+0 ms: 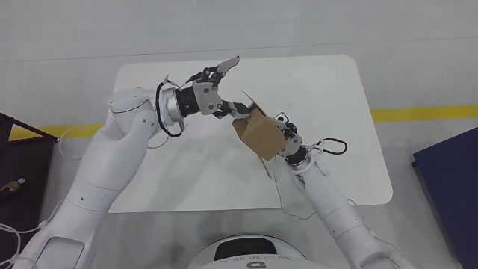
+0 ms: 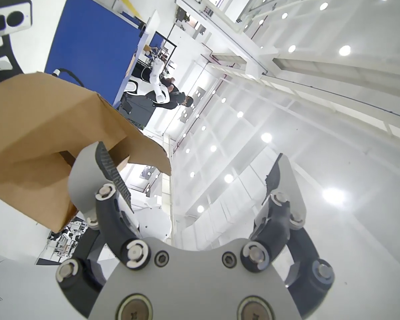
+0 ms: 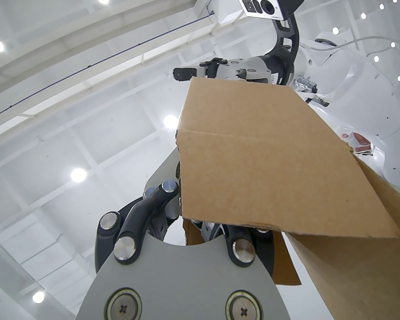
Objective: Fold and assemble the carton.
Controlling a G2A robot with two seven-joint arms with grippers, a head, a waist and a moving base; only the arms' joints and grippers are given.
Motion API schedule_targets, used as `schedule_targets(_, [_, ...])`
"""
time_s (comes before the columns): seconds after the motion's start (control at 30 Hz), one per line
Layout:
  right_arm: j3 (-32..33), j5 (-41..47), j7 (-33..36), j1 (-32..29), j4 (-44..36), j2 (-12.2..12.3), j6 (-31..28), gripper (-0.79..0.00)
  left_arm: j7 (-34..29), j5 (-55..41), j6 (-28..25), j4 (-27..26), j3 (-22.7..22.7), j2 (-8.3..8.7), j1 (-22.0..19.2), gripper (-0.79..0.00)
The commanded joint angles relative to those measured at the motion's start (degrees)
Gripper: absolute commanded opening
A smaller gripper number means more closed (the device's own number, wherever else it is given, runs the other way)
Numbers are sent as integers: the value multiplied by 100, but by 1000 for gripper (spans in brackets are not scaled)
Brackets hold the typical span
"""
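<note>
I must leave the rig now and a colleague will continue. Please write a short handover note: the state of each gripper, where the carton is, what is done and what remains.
The left gripper is open beside the carton, with one finger at its open end.
The right gripper is shut on the carton's wall and holds it above the white table.
Done: the carton is off the table and looks partly opened into a box shape.
Left: a flap stands open. Fold the flaps in and close the carton, probably by pushing with the left gripper.
</note>
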Motion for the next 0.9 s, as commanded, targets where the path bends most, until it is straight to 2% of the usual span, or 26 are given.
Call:
schedule_targets(0.0, [4,-17,2,-4,-5,1,4,-785,-9,8,10,34,61,-16,-35,-243])
schedule_targets(0.13, [9,-33,35,-6,-27,1,15,-785,-21,-37,75,134,138,-43,-87,-385])
schedule_targets(0.27, [9,-42,47,-4,-47,-2,25,-785,-24,-44,143,172,156,-54,-106,-446])
schedule_targets(0.43, [6,-56,46,1,-52,-6,30,-785,-67,-30,309,144,117,-41,-73,-573])
schedule_targets(0.53, [3,-65,44,3,-53,-8,33,-785,-107,-1,442,113,85,-25,-46,-579])
schedule_targets(0.6, [3,-68,36,4,-49,-9,41,-785,-142,-7,513,111,65,-18,-33,-536])
schedule_targets(0.7, [8,-62,19,1,-51,-11,46,-785,-197,-101,570,85,7,-12,-24,-416])
schedule_targets(0.73, [9,-59,15,-1,-55,-12,45,-785,-186,-103,592,69,-9,-10,-25,-357])
schedule_targets(0.8, [13,-66,8,-4,-61,-12,40,-785,-175,-191,627,47,-59,-8,-17,-71])
schedule_targets(0.83, [14,-78,7,-5,-65,-12,43,-785,-136,-189,643,27,-83,-5,-19,0])
schedule_targets(0.87, [18,-88,5,-7,-67,-11,40,-785,-107,-192,668,5,-104,-1,-18,0])
